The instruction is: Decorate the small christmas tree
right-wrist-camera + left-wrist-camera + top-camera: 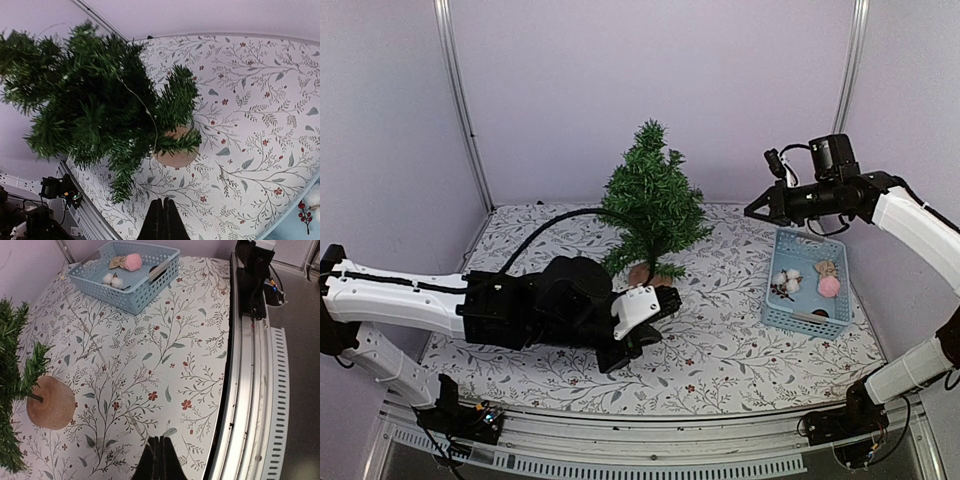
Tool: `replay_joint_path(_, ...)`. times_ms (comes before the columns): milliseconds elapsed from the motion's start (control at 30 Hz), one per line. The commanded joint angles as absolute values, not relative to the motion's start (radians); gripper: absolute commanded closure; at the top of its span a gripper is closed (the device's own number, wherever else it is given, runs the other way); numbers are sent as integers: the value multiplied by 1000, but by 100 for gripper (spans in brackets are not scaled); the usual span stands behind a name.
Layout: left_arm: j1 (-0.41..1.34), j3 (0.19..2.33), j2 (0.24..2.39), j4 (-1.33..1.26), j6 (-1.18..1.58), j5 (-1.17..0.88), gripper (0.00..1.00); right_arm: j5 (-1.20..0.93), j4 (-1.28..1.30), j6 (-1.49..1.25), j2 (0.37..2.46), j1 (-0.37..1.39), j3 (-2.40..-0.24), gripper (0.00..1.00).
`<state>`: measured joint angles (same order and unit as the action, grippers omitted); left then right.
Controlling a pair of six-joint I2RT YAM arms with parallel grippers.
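Left gripper [159,442]: jaws pressed together, well above floral tablecloth [165,365], near round wooden base [50,402].
Fine strand [100,355] runs from its tips toward blue basket [135,295]; pinched or not, too thin to tell.
Right gripper [162,202]: closed, raised, looking down on branches.
Small christmas tree [650,200]: upright, mid-table, between 2 arms.
Basket holds pink pompom [830,286] and cotton bolls [786,280].
Handling, judged: tree light, tips easily; needles bristly, springy.
Steady it at trunk or base; hang decorations on outer branches.
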<state>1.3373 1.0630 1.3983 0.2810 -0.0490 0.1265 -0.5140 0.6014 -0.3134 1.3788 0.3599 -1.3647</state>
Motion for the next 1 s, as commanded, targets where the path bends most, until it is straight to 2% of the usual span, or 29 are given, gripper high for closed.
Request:
replay_joint_path(0,1327,1027,1310,311,27,164,100,-630,547,-311,1344,374,-1266,100)
replay_joint_path(267,1270,975,1171,350,233,258,100,-709,453,-366,1375,498,-1243,97)
replay_joint_path(633,1118,938,1037,441,424,353,100,-764,403,-374,1470,533,-1304,83)
replay_joint_path(733,1081,941,1042,473,450,361,100,-776,383,-381,1497,544,-1330,77)
replay_joint_path(900,978,941,1069,552,503,333,100,-795,373,-387,1511,546,-1343,59)
replay_joint_path(967,941,940,1085,570,507,303,100,-793,376,-384,1511,547,-1342,56)
